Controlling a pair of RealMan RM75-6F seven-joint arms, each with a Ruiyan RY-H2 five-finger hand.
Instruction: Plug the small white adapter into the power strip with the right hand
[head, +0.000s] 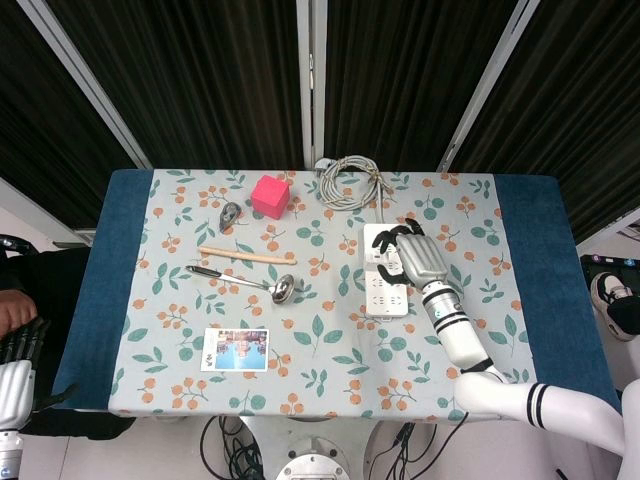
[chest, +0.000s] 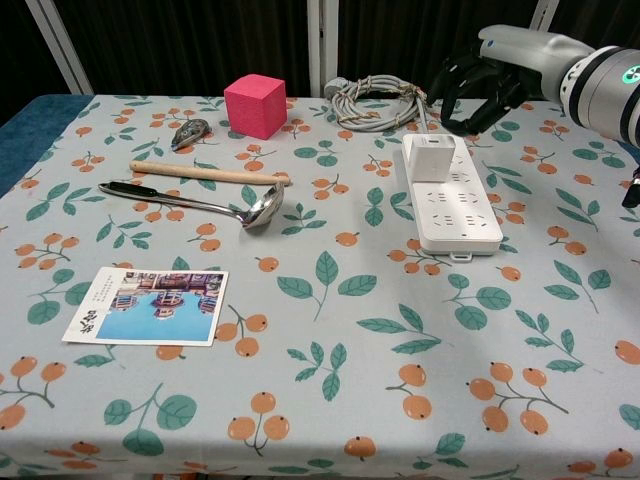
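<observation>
At the far end of the white power strip (chest: 448, 194), the small white adapter (chest: 432, 158) sits upright in a socket, apparently plugged in. The right hand (chest: 488, 84) hovers just above and beyond it, fingers spread and holding nothing, apart from the adapter, which suggests the plug needs no further support. The left hand (head: 14, 375) hangs idle off the table's edge; its fingers are open and empty.
</observation>
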